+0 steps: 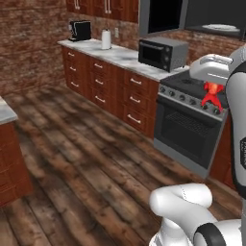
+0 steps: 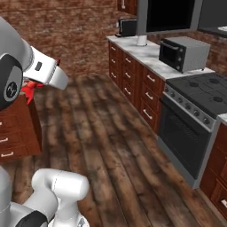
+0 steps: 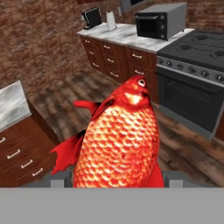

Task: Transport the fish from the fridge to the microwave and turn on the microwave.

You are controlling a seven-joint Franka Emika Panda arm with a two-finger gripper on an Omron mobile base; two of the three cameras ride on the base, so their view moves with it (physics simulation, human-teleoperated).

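The red-orange scaly fish [image 3: 118, 144] rises between my fingers close to the hand camera, head pointing away. From the left base it hangs as a small red shape [image 1: 212, 93] under my white hand, in the air in front of the stove. My gripper [image 1: 211, 86] is shut on the fish. High at the right is the microwave [image 1: 216, 19], its black glass door [image 1: 163, 17] swung open to the left and its white round plate [image 1: 221, 27] showing inside. The fridge is out of view.
A black stove with oven [image 1: 190, 120] stands under the microwave. Left of it, a marble counter [image 1: 115, 53] over wooden drawers carries a small countertop oven [image 1: 162, 53], a paper towel roll [image 1: 106, 39] and a black appliance [image 1: 79, 30]. An island cabinet [image 1: 7, 153] stands left across the wood floor.
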